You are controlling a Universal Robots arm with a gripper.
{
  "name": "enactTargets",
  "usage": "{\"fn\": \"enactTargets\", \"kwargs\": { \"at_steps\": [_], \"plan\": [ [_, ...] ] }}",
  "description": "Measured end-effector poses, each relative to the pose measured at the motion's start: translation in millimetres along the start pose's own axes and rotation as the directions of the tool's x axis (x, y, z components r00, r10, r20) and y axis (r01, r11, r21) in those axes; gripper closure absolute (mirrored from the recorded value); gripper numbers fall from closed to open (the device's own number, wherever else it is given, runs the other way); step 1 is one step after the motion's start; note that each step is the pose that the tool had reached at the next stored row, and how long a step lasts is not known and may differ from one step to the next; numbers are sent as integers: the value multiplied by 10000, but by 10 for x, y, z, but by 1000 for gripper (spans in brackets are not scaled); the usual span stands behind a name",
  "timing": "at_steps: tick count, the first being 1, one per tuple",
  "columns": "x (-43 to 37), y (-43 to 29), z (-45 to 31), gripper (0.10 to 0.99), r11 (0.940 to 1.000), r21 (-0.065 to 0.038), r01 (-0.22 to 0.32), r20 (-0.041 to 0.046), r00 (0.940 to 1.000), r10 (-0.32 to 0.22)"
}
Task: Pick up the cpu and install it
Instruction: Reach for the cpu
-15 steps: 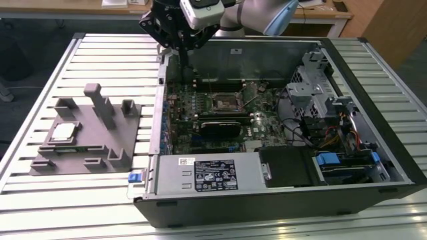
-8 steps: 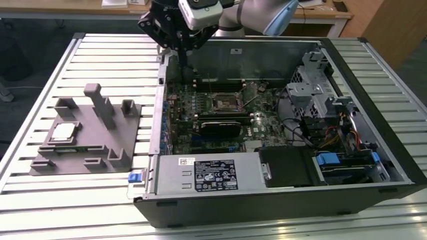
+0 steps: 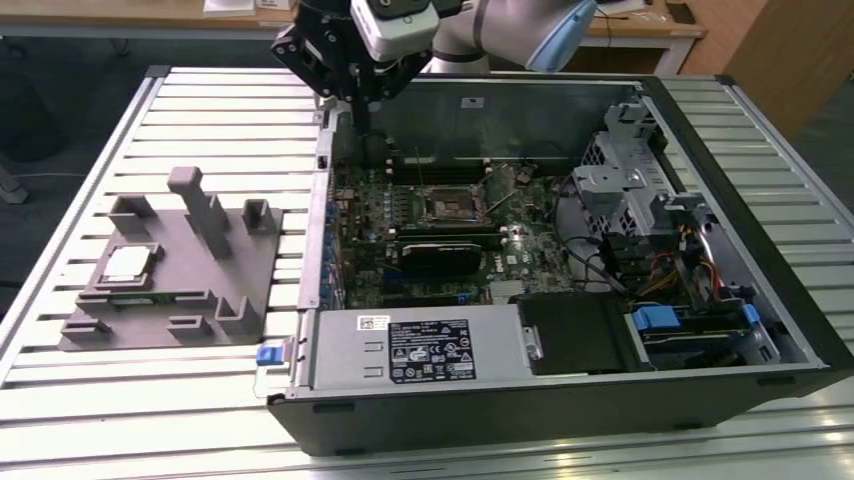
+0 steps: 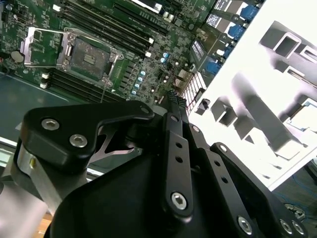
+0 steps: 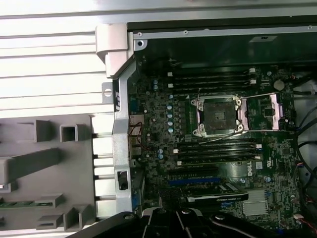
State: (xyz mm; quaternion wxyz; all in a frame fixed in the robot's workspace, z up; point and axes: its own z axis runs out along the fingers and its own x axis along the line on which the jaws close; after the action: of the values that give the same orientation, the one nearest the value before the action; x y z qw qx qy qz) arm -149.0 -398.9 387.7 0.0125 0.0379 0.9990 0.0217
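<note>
Exterior view: the cpu (image 3: 127, 264) lay flat, silvery top up, in a recess of the grey block (image 3: 200, 290), near the block's edge at the exterior view's left. Its sides ran square to the block's, and being square it had no long axis. The arm (image 3: 534, 30) reached in over the table's (image 3: 80, 400) far edge. The gripper (image 3: 360, 118) pointed down above the open case's (image 3: 747, 330) far corner, well apart from the cpu. Second wrist view: fingers (image 4: 174, 119) pressed together, empty, with the motherboard (image 4: 148, 54) beyond. First wrist view: socket (image 5: 218, 116) open, frame swung aside.
</note>
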Motion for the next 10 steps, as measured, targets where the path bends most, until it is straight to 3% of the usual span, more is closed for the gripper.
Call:
{"fn": "enactTargets", "kwargs": {
  "at_steps": [10],
  "plan": [
    [35,-3,14,980,10000,2,1,-9,10000,-1]
  ]
}}
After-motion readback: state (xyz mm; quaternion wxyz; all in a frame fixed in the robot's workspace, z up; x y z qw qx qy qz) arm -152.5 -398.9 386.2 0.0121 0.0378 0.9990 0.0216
